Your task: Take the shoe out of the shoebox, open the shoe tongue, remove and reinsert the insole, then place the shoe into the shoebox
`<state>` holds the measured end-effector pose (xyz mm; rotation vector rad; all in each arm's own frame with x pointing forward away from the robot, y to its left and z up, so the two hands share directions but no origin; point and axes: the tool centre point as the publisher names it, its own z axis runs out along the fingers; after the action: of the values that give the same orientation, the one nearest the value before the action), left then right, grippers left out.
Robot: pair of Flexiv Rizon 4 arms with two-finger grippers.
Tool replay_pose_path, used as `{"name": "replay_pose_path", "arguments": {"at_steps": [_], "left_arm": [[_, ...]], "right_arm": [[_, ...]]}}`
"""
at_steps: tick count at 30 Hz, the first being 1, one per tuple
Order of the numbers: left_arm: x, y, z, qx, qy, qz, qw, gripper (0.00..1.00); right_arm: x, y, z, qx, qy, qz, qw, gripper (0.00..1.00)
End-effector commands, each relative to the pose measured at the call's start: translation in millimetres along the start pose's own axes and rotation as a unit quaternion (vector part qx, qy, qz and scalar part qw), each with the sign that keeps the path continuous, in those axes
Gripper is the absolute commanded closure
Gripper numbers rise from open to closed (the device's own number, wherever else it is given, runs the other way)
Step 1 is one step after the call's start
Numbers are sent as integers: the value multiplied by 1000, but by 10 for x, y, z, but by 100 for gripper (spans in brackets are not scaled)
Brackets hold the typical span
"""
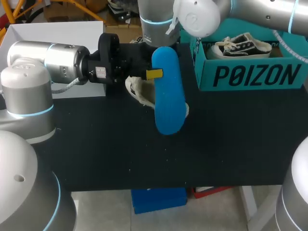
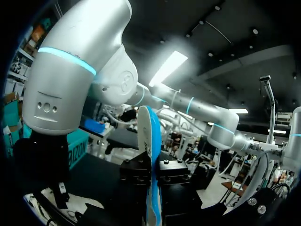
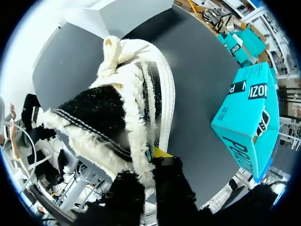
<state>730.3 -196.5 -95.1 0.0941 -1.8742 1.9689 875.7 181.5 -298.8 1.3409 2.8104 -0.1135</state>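
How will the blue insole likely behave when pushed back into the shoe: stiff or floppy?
Probably semi-stiff: the blue insole holds its shape beyond the left gripper. Its slight curve suggests some flex, which should help entering the shoe. It looks thin, so likely light.

You are looking at the blue foam insole (image 1: 168, 91) hanging over the middle of the black table (image 1: 231, 144). The left gripper (image 1: 155, 73) is pinching it edge-on from both sides near its back end. Just behind and beneath the insole, the black fleece-lined shoe with a white sole (image 1: 137, 91) is sitting low over the table, though you cannot tell whether it is touching. The right gripper (image 3: 153, 162) seems to be clamping the shoe's collar from above. The teal cardboard shoebox (image 1: 250, 72) is standing at the back right, well apart from that shoe. A second black lace-up shoe (image 1: 243, 45) is lying inside it. The white cardboard piece (image 1: 57, 33) is lying at the back left, behind the left arm.
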Motion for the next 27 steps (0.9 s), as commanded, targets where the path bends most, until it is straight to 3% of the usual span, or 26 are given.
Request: {"name": "replay_pose_path", "arguments": {"at_steps": [1, 15, 27], "left_arm": [[2, 13, 16, 1, -2, 1, 1000, 100], [2, 13, 16, 1, -2, 1, 1000, 100], [2, 13, 16, 1, -2, 1, 1000, 100]], "right_arm": [[55, -102, 28, -38, 27, 99, 994, 100], [291, -264, 232, -60, 59, 237, 968, 100], [459, -382, 521, -71, 101, 271, 955, 100]]}}
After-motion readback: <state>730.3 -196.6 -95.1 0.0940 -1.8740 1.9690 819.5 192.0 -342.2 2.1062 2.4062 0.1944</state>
